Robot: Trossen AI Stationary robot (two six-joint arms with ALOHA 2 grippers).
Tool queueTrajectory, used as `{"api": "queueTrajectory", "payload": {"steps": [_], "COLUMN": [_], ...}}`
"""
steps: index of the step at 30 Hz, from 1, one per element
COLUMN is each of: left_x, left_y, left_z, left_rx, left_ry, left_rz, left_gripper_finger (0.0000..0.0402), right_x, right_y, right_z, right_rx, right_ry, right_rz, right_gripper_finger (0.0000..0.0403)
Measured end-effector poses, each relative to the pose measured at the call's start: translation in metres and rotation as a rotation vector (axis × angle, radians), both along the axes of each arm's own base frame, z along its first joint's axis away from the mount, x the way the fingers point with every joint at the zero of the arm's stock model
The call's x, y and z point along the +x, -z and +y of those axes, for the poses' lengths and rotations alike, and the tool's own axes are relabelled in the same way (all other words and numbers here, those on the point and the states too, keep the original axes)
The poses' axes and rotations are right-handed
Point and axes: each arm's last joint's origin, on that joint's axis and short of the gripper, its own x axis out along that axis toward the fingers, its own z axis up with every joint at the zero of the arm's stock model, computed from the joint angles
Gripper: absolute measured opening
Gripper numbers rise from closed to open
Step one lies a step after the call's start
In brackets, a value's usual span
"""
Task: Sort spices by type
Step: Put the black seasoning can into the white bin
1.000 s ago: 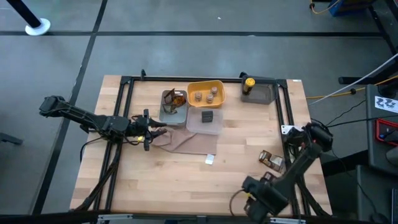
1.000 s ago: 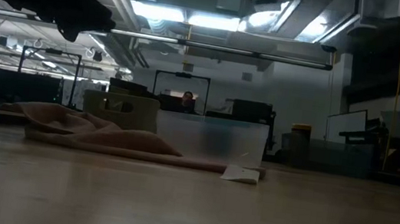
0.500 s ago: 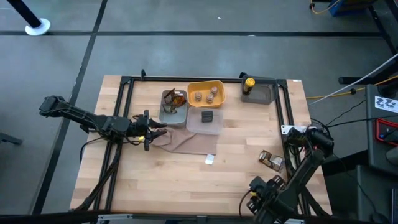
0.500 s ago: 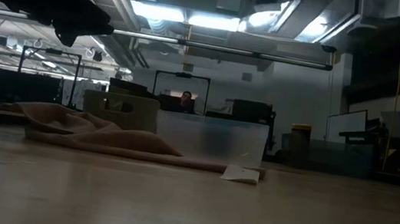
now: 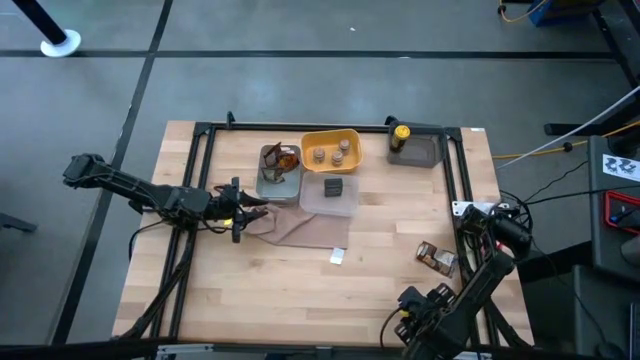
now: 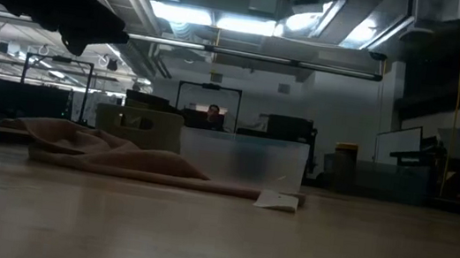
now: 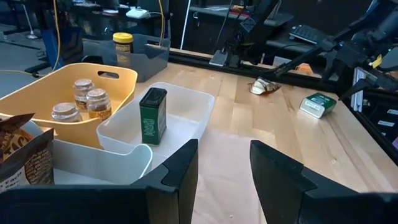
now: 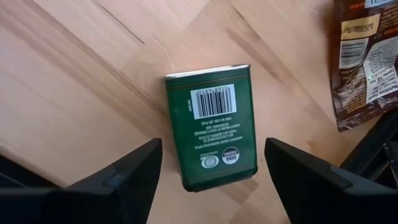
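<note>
- Right now my right gripper [image 8: 211, 168] hangs straight above a dark green rectangular tin with a white barcode label [image 8: 214, 127], lying flat on the wooden table [image 5: 290, 290] near its right edge; my fingers [image 8: 134, 177] are spread wide, one on each side of the tin, apart from it.
- Just beside the tin lies a brown foil packet [image 8: 367, 59], also unsorted.
- My left gripper [image 7: 221, 168] waits over the beige cloth [image 5: 300, 228], fingers apart and holding nothing, facing the trays.
- Already placed, as I judge it: another green tin [image 7: 152, 115] upright in the clear plastic tray [image 7: 199, 102], small round tan jars [image 7: 84, 99] in the yellow plastic tray [image 7: 118, 71], a foil packet [image 5: 282, 158] in the grey tray [image 5: 290, 185], a yellow-capped bottle [image 7: 122, 45] in a farther grey tray [image 5: 425, 152].
- Risk: the tin lies at a slant between my fingers, so closing may twist it or pinch only a corner, and smooth metal could slip out on the lift.
- Risk: a finger coming down on the packet's side might catch the foil and drag it along.
- Hard to tell: how high I am above the tin; the high view shows my right arm at the table's edge but hides the tin beneath it.
- The low view shows the cloth, a tray and a small scrap of paper [image 6: 278, 200], not my target.
</note>
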Motion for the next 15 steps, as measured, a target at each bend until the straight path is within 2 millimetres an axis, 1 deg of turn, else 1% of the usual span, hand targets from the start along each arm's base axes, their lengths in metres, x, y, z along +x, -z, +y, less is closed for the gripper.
{"api": "queueTrajectory", "payload": {"steps": [3,8,10,15], "left_x": [0.0,0.0,0.0,0.0], "left_y": [0.0,0.0,0.0,0.0], "left_z": [0.0,0.0,0.0,0.0], "left_rx": [0.0,0.0,0.005,0.008], "left_ry": [0.0,0.0,0.001,0.001], "left_rz": [0.0,0.0,0.001,0.002], "left_gripper_finger": [0.013,0.013,0.013,0.013], "right_x": [0.0003,0.001,0.0015,0.0028], "right_y": [-0.0001,0.0004,0.0006,0.0], "right_z": [-0.0006,0.0016,0.0024,-0.002], "right_rx": [-0.001,0.02,0.03,0.052], "right_ry": [-0.002,-0.076,-0.08,-0.048], "right_rz": [0.006,0.002,-0.001,0.079], "right_gripper_finger": [0.0285,0.0285,0.0285,0.0285]}}
